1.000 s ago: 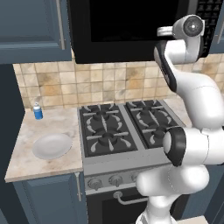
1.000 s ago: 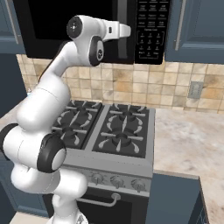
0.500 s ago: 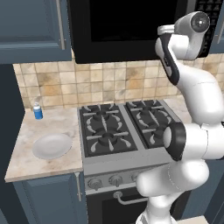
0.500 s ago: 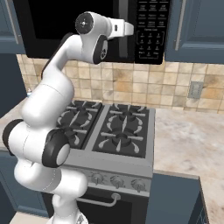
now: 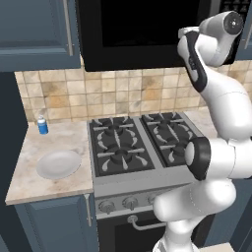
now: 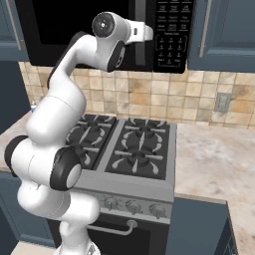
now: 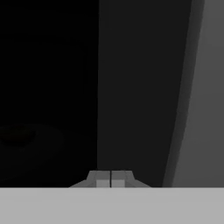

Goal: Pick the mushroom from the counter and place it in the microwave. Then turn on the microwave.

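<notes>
**Fingers parked at the microwave front, keypad just off to the side**

So the arm is stretched way up and the fingers (image 7: 103,179) are pressed together with nothing between them, pretty much nose-to the dark front of the microwave (image 6: 74,30). From both base views the door looks shut to me.

The bit that matters: in the right base view the white hand sits over the strip where the door ends, and the keypad (image 6: 172,30) is just beside it on the right, touching or not I can't tell. The button block runs top to bottom, so I'd guess the start button wants a small sideways nudge and maybe a drop before pushing in.

Where's the mushroom? In the hand view there's a faint lump (image 7: 17,133) in the black, low on the left. It could be the mushroom sitting inside behind the glass, but it's too dim to call. Down on the desk (image 5: 29,182) left of the gas stove (image 5: 142,147) I see a white plate (image 5: 59,164) with nothing on it and a small blue bottle (image 5: 43,125)
</notes>
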### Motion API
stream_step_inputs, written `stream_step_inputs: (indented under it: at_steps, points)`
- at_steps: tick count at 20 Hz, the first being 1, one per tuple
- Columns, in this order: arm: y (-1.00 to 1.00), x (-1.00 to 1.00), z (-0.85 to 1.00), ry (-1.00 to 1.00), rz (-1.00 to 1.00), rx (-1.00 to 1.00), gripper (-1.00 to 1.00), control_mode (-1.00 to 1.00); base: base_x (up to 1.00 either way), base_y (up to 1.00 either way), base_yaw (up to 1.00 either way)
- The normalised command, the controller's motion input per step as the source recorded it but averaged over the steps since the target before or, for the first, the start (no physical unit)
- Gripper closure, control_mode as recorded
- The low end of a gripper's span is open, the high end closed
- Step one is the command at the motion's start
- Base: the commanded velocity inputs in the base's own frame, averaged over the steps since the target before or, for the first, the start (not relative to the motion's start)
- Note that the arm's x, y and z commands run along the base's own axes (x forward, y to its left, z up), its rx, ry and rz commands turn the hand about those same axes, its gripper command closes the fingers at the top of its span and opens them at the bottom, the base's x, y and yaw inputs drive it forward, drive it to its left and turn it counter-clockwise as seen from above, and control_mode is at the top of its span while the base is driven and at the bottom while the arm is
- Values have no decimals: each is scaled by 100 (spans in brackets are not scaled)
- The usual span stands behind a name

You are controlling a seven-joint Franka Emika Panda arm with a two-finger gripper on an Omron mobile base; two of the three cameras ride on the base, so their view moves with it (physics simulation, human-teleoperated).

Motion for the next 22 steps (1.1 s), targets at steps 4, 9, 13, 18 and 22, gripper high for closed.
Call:
stream_step_inputs:
  at_steps: [4, 9, 13, 18, 22]
  points:
    - [-3, 8, 0, 0, 8, 1, 100, -100, 0, 0, 0]
    - [-7, 0, 1, 0, 8, 0, 100, -100, 0, 0, 0]
    - [-12, -5, 9, 0, 6, 0, 100, -100, 0, 0, 0]
    - [-13, -16, 15, 0, 5, 0, 100, -100, 0, 0, 0]
    - [-10, -24, 16, 0, 5, 0, 100, -100, 0, 0, 0]
